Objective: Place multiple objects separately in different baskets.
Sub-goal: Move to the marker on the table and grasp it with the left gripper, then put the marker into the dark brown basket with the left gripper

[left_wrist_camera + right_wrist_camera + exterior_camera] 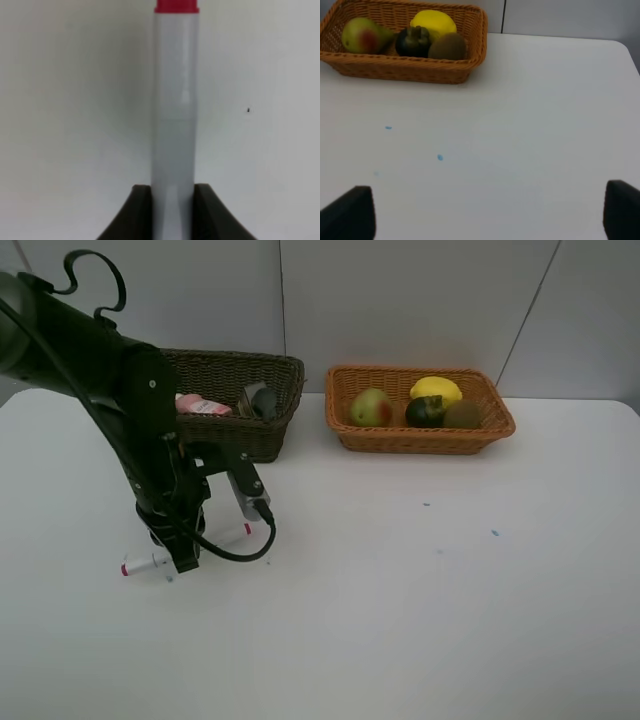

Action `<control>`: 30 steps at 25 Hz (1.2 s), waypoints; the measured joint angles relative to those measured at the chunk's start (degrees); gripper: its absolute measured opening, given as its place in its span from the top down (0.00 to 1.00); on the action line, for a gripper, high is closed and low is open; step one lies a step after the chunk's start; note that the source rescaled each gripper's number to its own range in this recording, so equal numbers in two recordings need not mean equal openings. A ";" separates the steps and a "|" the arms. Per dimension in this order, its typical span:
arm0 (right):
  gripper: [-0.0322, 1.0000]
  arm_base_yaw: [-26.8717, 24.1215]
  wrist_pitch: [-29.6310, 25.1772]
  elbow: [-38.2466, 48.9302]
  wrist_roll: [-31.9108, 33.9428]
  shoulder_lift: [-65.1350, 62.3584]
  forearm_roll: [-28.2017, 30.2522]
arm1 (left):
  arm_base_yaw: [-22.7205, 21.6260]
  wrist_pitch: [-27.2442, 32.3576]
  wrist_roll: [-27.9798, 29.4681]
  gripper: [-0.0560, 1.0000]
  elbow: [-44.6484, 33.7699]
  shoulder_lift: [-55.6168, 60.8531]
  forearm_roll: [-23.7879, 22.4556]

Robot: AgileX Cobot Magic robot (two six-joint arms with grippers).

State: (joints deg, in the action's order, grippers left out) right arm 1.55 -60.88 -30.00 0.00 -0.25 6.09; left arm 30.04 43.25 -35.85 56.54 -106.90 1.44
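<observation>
white table (420, 620) fills my view. my left gripper (172, 210) has its fingers (135, 215) clamped on the marker (173, 125), low on the table. my right gripper (490, 215) stands wide apart, holding nothing. farther back, the orange basket (410, 70) holds fruit.

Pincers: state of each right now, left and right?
Left pincer: closed on the white red-capped marker, which lies on the table.
Right pincer: open, holding nothing, above bare table.

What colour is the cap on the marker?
Red. The marker has a white body and a red cap, clearest in the left wrist view.
</observation>
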 joint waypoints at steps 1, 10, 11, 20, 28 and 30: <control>0.00 0.00 0.00 0.00 0.00 0.00 0.00 | 0.00 0.00 1.64 0.80 0.00 1.75 -0.36; 0.00 0.00 0.00 0.00 0.00 0.00 0.00 | 0.00 -1.18 14.75 0.80 -0.05 15.70 -7.57; 0.00 0.00 0.00 0.00 0.00 0.00 0.00 | 0.00 -2.07 15.84 0.80 -0.05 16.62 -8.30; 0.00 0.00 0.00 0.00 0.00 0.00 0.00 | -0.09 -1.85 15.85 0.80 13.06 14.43 -18.13; 0.00 0.00 0.00 0.00 0.00 0.00 0.00 | -2.35 -0.47 16.25 0.80 29.91 2.82 -19.40; 0.00 0.00 0.00 0.00 0.00 0.00 0.00 | -2.83 0.89 16.94 0.80 33.20 -0.18 -19.35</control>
State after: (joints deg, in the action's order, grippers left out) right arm 1.55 -60.88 -30.00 0.00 -0.25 6.09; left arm 27.21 44.14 -18.91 89.74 -107.08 -17.91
